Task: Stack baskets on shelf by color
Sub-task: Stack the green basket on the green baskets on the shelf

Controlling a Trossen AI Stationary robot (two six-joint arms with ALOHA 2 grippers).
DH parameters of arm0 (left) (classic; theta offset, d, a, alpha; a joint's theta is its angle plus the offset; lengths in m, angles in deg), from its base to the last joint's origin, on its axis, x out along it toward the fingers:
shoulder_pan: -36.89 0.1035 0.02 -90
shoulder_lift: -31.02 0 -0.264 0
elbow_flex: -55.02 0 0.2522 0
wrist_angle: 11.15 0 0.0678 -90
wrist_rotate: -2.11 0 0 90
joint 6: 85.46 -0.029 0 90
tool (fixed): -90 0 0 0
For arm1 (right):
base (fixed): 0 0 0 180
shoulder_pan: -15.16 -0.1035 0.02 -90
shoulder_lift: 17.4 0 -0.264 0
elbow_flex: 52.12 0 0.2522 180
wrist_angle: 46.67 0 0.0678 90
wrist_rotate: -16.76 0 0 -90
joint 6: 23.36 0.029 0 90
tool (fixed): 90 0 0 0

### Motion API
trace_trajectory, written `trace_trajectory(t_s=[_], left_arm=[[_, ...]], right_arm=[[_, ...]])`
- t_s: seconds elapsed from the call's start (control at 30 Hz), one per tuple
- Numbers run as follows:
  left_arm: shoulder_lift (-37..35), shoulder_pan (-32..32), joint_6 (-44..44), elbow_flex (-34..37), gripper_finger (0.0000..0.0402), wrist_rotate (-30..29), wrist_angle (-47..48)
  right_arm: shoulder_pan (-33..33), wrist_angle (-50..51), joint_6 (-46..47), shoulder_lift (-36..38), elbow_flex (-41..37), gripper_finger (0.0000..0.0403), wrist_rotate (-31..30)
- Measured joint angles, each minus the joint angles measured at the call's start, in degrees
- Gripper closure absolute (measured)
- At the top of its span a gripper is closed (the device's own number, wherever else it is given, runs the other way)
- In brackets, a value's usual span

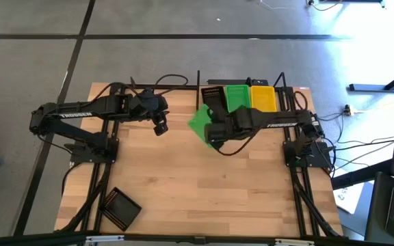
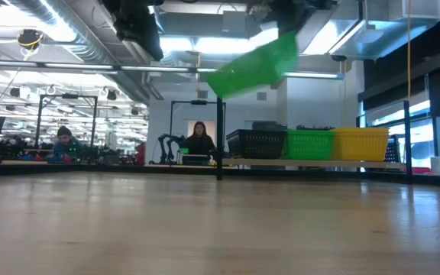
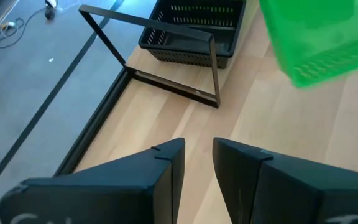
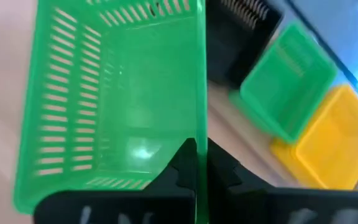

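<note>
Nearest item: one black basket [image 1: 120, 208], lying alone near the front left corner of the bench [image 1: 204, 184], well apart from everything else and not yet stored.

Shelf [image 1: 299, 89]: narrow board with thin black posts along the far edge of the bench, toward the right. Three positions filled in a row, black stack [image 1: 213, 96] at its left end, green stack [image 1: 237, 96] in the middle, yellow stack [image 1: 263, 96] at its right end. Seen level across the bench, all three stand about equally tall; how many baskets are nested in each cannot be told.

In transit: one green basket [image 2: 254, 67], tilted and held clear of the bench just in front of the shelf's left end. Right gripper [image 4: 201, 163] is clamped on its rim, one finger inside the wall and one outside. Likely destination, judging by colour: the green stack.

Left gripper [image 3: 197, 168]: fingers parted, nothing between them, hovering over the far left part of the bench near the shelf's left-end posts. Idle.

Status, as a judgement: colour sorting well along. Outstanding items in view are the carried green basket and the lone black basket. No other loose baskets appear on the bench.
</note>
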Motion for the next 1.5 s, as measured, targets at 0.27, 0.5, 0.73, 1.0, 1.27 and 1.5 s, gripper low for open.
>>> trace_trajectory(t_s=[0.27,0.5,0.73,1.0,1.27,1.5], left_arm=[[-0.01,-0.01,-3.0,0.0,0.0327,-0.03,-3.19],[0.0,0.54,-4.49,0.0,0.0327,-0.13,-9.92],[0.0,2.59,-4.54,0.0,0.0327,-0.19,-12.87],[0.24,5.22,-4.54,0.0,0.0328,-0.2,-12.65],[0.24,6.09,-4.52,0.0,0.0328,-0.2,-12.63],[0.24,6.09,-4.52,0.0,0.0328,-0.21,-12.63]], right_arm=[[2.92,-1.39,1.32,6.95,-1.25,0.0403,-7.41],[9.29,-1.12,4.16,16.1,-7.0,0.0403,-12.83],[19.0,-1.72,11.77,25.18,-17.07,0.0403,-8.15],[30.09,-17.84,4.69,30.42,-29.23,0.0403,2.96],[40.02,-34.54,-3.12,30.64,-40.63,0.0403,14.03],[43.81,-36.07,-0.8,30.64,-46.72,0.0403,18.47]])
